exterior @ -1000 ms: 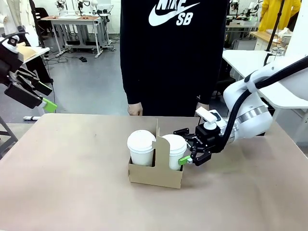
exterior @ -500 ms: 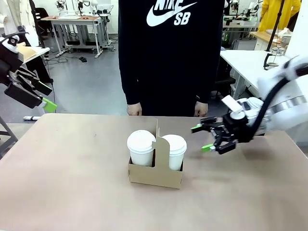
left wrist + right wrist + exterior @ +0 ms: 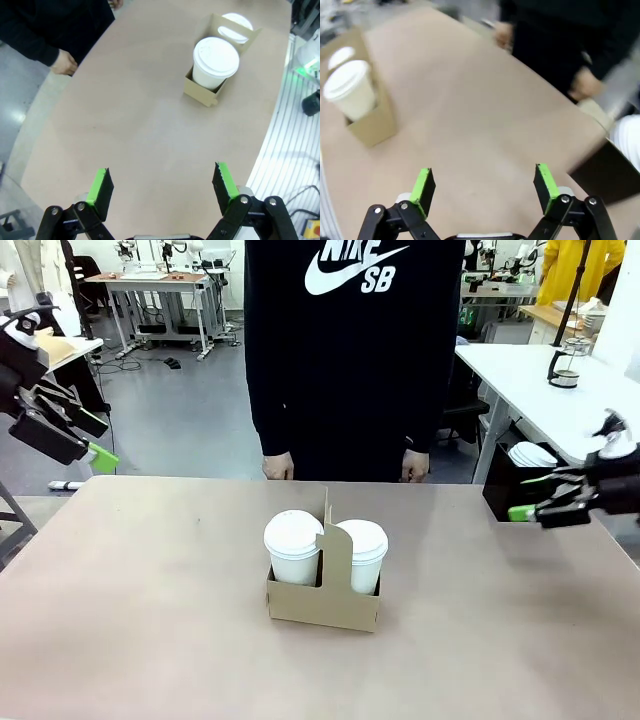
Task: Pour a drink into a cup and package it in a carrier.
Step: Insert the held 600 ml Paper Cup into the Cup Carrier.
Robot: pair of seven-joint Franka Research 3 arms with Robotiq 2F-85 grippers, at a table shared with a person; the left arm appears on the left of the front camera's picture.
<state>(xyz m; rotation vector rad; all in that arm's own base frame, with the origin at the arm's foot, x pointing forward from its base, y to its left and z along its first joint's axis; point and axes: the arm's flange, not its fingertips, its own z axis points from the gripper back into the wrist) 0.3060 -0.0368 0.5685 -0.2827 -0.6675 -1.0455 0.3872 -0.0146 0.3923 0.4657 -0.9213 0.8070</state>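
Observation:
The brown cardboard carrier stands mid-table with two white lidded cups in its slots, one on the left and one on the right. My right gripper hovers open and empty at the table's right edge, well clear of the carrier. My left gripper hangs open and empty beyond the table's left end. The left wrist view has the carrier and a cup far ahead of the open left gripper. In the right wrist view the carrier and a cup lie far left of the open right gripper.
A person in a black top stands at the far edge, hands by the table. A black box of white lids sits at the right end. A glass press jug stands on a white side table behind.
My right gripper has drawn back from the right-hand cup to the table's right edge, open throughout. The carrier, cups and left arm have not moved.

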